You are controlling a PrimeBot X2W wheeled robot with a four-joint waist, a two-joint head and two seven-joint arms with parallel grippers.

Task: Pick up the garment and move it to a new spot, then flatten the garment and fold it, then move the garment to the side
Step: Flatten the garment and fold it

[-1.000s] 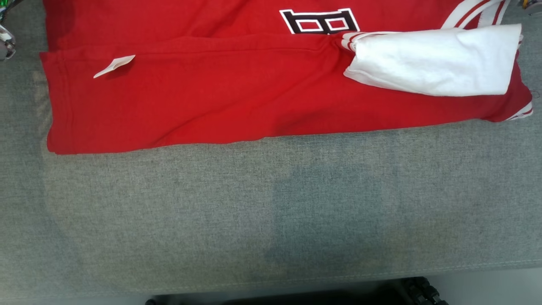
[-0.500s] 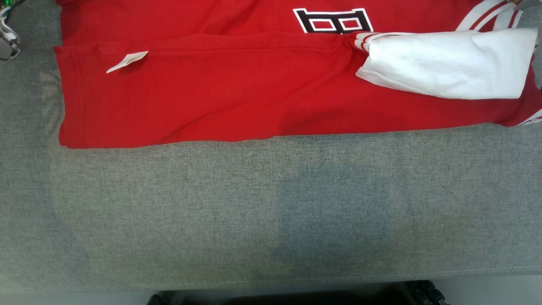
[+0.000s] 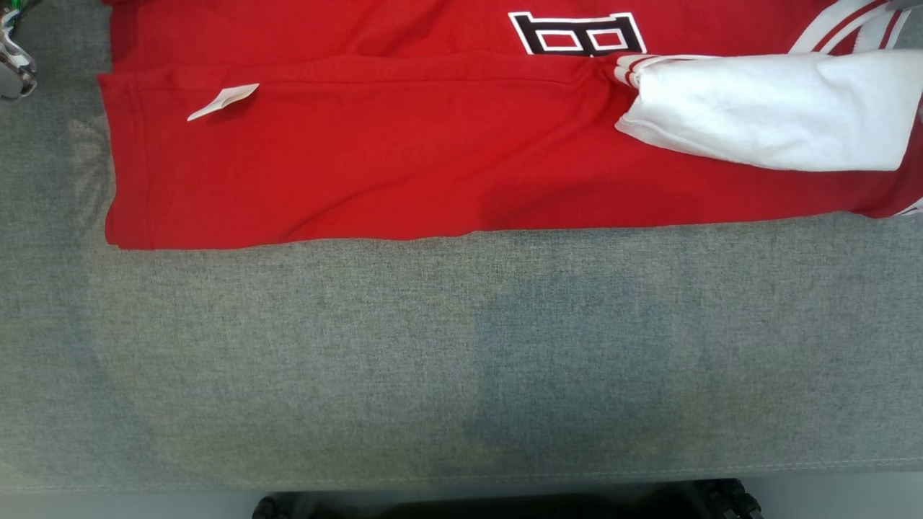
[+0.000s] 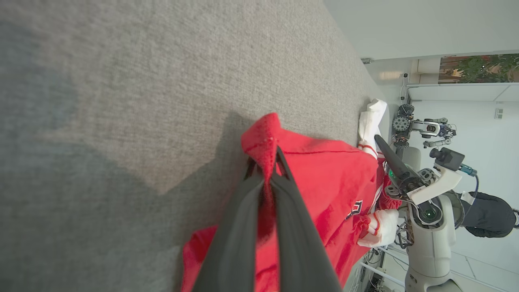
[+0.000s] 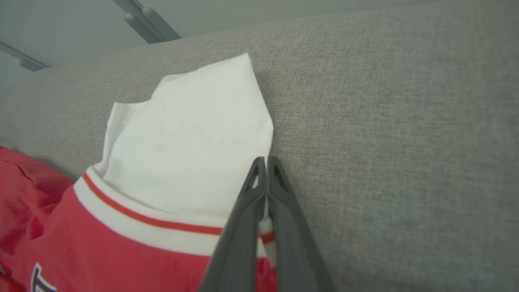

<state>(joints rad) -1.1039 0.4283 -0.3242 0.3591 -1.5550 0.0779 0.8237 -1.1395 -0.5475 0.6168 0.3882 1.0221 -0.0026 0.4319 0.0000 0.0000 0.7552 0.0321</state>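
A: Checking in quick: which step are we on w/ the garment (image 3: 404, 151)?

B: Fold step, I'd say. It lies on the grey cloth-covered desk (image 3: 461, 360), spread across the far half; the near half is bare. Near long edge is already doubled over. The white sleeve (image 3: 771, 112) is tucked on top at the robot's right, and a paper tag (image 3: 223, 101) shows near the hem end at its left.

A: End effectors?

B: The left end effector (image 4: 265, 160) has its jaws pinched tight on a corner of red hem, fabric bunched between the fingers and raised off the desk. The right end effector (image 5: 265, 162) is closed too, w/ a sliver of the red-and-white striped trim (image 5: 154, 231) caught low between the fingers, just beside the sleeve's edge.

A: Solid hold on the right?

B: Can't be sure. Only a thin bit of trim shows in there, so prob. a shallow bite.

A: Next move?

B: Judging by the two holds, one at each end: lift both ends together, same height, same pace, and carry that edge over the red body toward the near fold. It needs tension btw. the ends so the middle doesn't sag, & a slow start on the right in case the trim slips. The black-and-white letter patch (image 3: 577, 34) should end up covered if the fold lands square.
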